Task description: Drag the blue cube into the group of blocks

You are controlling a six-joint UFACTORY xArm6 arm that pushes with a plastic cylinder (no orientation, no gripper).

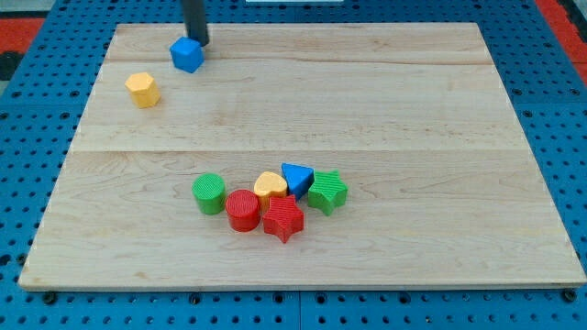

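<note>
The blue cube [186,55] sits near the view's top left of the wooden board [413,119]. My tip [198,42] is just above and right of the cube, touching or nearly touching its far side. The group of blocks lies low in the middle of the board: a green cylinder [209,193], a red cylinder [243,210], a yellow heart-shaped block [270,186], a red star [283,218], a blue triangular block [297,177] and a green star [327,192]. The cube is far from the group.
A yellow hexagonal block [142,89] stands alone at the view's left, below and left of the blue cube. The board rests on a blue perforated base [559,137].
</note>
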